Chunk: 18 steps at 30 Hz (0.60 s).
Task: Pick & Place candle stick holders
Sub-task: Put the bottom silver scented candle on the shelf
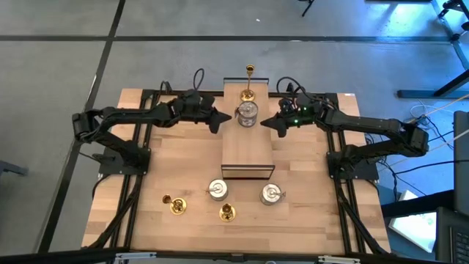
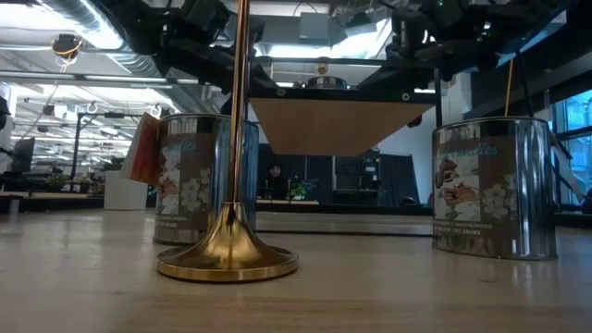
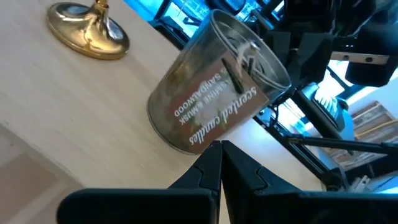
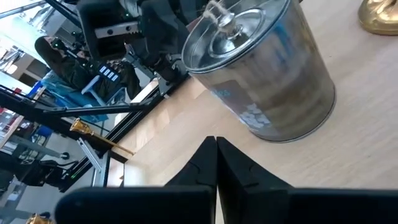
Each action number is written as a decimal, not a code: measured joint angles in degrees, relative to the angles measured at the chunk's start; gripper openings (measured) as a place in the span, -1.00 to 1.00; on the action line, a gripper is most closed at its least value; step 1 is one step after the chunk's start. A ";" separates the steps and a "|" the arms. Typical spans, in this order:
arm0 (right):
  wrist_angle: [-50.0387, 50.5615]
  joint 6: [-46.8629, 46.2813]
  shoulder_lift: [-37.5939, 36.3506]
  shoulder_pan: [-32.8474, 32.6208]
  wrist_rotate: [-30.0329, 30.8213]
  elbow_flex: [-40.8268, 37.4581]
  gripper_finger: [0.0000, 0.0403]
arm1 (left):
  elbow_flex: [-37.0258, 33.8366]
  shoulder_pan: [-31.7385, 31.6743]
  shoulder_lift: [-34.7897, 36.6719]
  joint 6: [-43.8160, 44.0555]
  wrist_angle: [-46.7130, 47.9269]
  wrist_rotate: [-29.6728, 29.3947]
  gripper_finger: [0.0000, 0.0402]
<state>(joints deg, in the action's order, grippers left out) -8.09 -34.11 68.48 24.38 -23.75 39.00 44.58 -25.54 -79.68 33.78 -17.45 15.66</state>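
Note:
A silver candle tin (image 1: pixel 248 114) and a tall brass holder (image 1: pixel 248 94) stand on a raised wooden platform (image 1: pixel 248 150) at the table's middle. My left gripper (image 1: pixel 227 118) is shut and empty just left of the tin, which also shows in the left wrist view (image 3: pixel 217 87). My right gripper (image 1: pixel 265 123) is shut and empty just right of the tin, which also shows in the right wrist view (image 4: pixel 267 74). Two more silver tins (image 1: pixel 218 190) (image 1: pixel 271 193) and two brass holders (image 1: pixel 176 204) (image 1: pixel 227 213) are on the table near the front.
The platform stands above the tabletop, its near end an open dark (image 1: pixel 248 173) frame. In the low view a brass base (image 2: pixel 227 254) stands close to the camera between two tins (image 2: pixel 199 190) (image 2: pixel 495 190). Bare wood lies left and right of the platform.

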 joint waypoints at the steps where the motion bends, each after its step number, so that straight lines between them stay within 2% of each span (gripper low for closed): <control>1: 0.02 -0.22 0.10 -0.02 0.00 0.00 -1.00 | 0.00 -0.25 0.00 0.00 -0.24 0.43 -0.99; 9: 0.16 -1.09 0.14 0.07 1.68 0.00 -1.00 | 0.16 -1.83 -1.50 1.10 -1.54 3.67 -0.99; 18: -0.51 -2.58 2.66 0.00 1.21 0.04 -1.00 | 5.60 -0.36 -5.63 0.66 -1.68 6.39 -0.99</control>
<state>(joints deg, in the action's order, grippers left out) -8.60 -36.69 71.14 24.38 -22.54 39.05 50.18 -25.90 -85.31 34.44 -19.13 22.04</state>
